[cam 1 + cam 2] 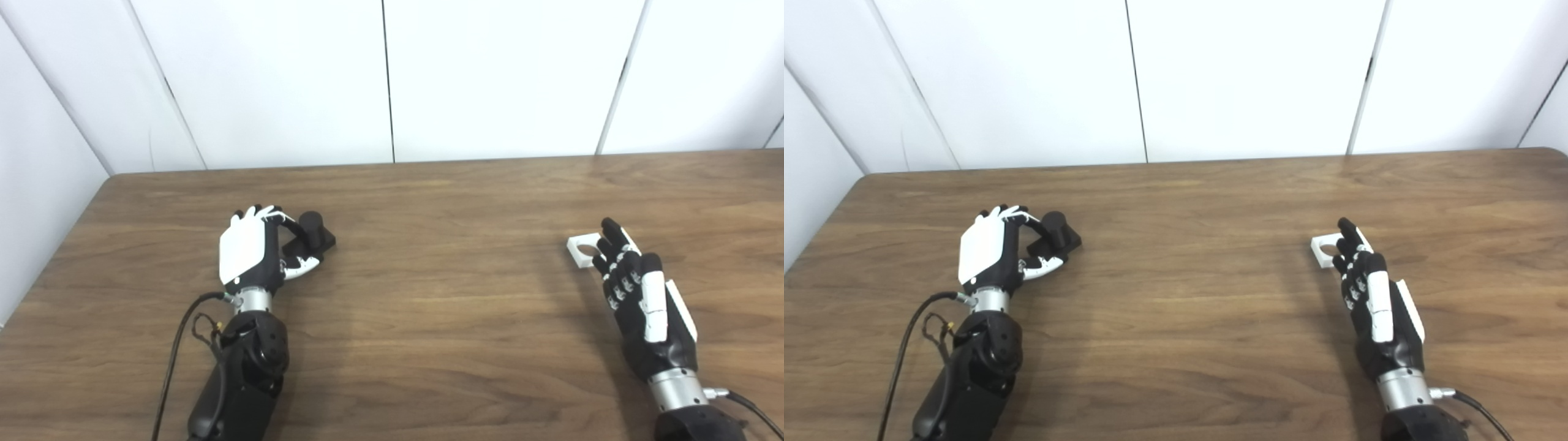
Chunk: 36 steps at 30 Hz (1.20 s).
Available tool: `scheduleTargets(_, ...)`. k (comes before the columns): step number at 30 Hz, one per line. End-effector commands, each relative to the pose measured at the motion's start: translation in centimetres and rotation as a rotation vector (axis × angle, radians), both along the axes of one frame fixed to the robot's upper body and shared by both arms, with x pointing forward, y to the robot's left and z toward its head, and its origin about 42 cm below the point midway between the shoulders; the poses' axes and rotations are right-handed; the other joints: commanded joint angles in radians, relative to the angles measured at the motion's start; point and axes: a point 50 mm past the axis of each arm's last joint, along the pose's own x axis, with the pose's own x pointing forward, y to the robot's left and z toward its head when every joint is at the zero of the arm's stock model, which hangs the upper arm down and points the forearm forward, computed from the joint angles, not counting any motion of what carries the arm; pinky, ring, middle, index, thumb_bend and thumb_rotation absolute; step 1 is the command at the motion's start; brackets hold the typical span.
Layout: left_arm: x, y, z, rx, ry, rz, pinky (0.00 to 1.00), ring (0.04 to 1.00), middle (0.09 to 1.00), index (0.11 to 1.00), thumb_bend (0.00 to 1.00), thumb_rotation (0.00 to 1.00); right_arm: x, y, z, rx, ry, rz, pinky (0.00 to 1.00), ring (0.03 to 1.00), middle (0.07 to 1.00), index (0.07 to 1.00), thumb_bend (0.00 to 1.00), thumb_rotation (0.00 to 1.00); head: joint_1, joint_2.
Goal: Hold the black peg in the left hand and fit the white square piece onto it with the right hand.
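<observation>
The black peg (312, 225) stands upright on its square black base (318, 243) on the table, left of centre. My left hand (252, 254) is curled around it from the left. Its fingers (288, 222) arch against the post and its thumb (303, 266) presses the base's near edge. The white square piece (582, 249), with a round hole, lies flat on the right side of the table. My right hand (637, 288) reaches it from the near side, open, with fingertips (609, 229) resting at its right edge and nothing grasped.
The wooden table (429, 306) runs up to a white panelled wall (392, 79) at the back, and its left edge (55, 257) lies near my left arm. A black cable (174, 349) trails beside the left forearm.
</observation>
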Motion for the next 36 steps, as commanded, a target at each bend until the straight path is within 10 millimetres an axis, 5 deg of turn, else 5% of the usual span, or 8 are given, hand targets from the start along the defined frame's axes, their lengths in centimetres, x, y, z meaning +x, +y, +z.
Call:
scheduleTargets(1, -0.6, 0.5, -0.5, 0.008, 0.04, 0.009, 1.0, 0.943, 0.848, 0.488, 0.52, 0.07, -0.7, 0.2, -0.3, 0.012, 0.003, -0.001, 1.0, 1.0, 0.998, 0.938, 0.63, 0.99, -0.001, 0.002)
scheduleTargets(13, -3.5, -1.9, -0.4, -0.022, 0.047, -0.064, 0.99, 0.927, 0.843, 0.489, 0.52, 0.07, -0.6, 0.2, -0.2, 0.005, 0.007, 0.006, 1.0, 1.0, 1.0, 0.945, 0.63, 1.0, -0.002, 0.01)
scheduleTargets(36, -12.0, -9.3, -0.3, -0.097, 0.06, -0.265, 0.99, 0.938, 0.858, 0.49, 0.52, 0.07, -0.4, 0.6, -0.3, -0.009, 0.02, 0.007, 1.0, 1.0, 0.999, 0.952, 0.65, 0.99, -0.01, 0.014)
